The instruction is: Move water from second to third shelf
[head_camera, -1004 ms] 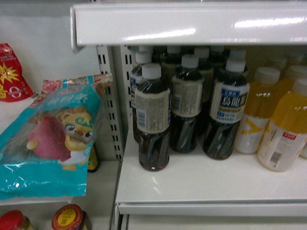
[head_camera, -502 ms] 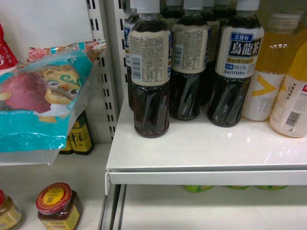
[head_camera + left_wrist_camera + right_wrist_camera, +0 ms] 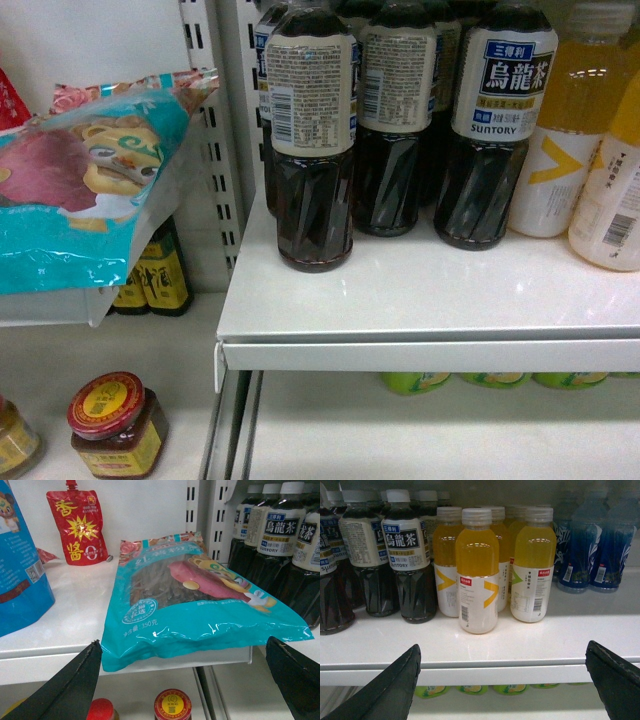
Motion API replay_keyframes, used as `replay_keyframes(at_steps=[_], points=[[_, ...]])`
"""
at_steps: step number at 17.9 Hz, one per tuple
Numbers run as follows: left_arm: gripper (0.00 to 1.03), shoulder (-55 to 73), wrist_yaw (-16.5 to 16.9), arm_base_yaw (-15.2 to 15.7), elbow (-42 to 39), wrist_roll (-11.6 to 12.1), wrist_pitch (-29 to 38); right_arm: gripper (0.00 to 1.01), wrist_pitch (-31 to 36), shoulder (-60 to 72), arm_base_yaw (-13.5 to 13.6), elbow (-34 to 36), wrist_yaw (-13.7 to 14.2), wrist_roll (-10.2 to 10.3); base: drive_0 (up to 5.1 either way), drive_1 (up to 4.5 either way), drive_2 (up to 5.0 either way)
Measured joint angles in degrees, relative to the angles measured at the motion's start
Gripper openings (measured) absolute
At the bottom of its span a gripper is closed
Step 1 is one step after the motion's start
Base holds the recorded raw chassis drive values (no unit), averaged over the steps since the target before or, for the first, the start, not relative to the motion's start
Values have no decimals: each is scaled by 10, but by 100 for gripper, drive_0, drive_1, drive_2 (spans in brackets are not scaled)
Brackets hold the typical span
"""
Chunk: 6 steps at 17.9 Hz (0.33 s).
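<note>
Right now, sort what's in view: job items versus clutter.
Job: open left gripper; open right gripper. A green-marked water bottle in view.

Clutter: dark tea bottles with cream labels; orange plastic drink bottles; blue-labelled bottles; teal plastic snack bag; red pouch; red-lidded glass jar.

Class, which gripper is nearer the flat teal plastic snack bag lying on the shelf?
Left. The left gripper faces the flat teal plastic snack bag directly; the right gripper faces yellow drink bottles.

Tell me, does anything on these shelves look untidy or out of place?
Only the teal snack bag: it lies flat and skewed, its front end overhanging the shelf edge. The dark tea bottles and orange drinks stand upright; nothing looks spilled.
</note>
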<state>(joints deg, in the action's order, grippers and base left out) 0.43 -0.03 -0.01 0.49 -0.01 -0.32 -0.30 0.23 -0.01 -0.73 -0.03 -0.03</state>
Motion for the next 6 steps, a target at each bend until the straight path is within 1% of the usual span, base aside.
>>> replay_keyframes(at_steps=[6], points=[[98,0,0,0,0,0,0,98,0,0,0,0,0,0,0,0,0]])
